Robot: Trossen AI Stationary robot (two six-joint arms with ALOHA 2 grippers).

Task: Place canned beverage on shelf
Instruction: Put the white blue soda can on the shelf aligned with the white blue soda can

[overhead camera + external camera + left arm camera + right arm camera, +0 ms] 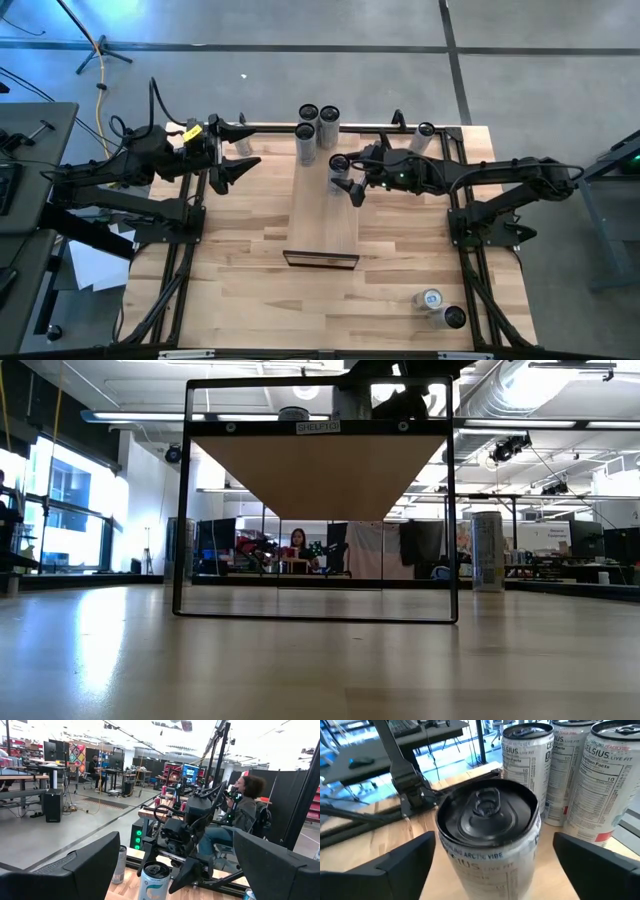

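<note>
Straddling the upright silver canned beverage [487, 837] on the long pale wooden shelf [322, 225], my right hand [350, 185] is spread, touching nothing; my left hand [232, 160], also spread, waits well apart.

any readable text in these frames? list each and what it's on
"CELSIUS LIVE FIT": rear cans beside the right gripper.
"Nutrition Facts": same rear cans; smaller print unreadable.
"ARCTIC VIBE": front can between the right gripper's open fingers.
Label on the shelf frame, low view: too small to read.
Left wrist view's can: blurred.
</note>
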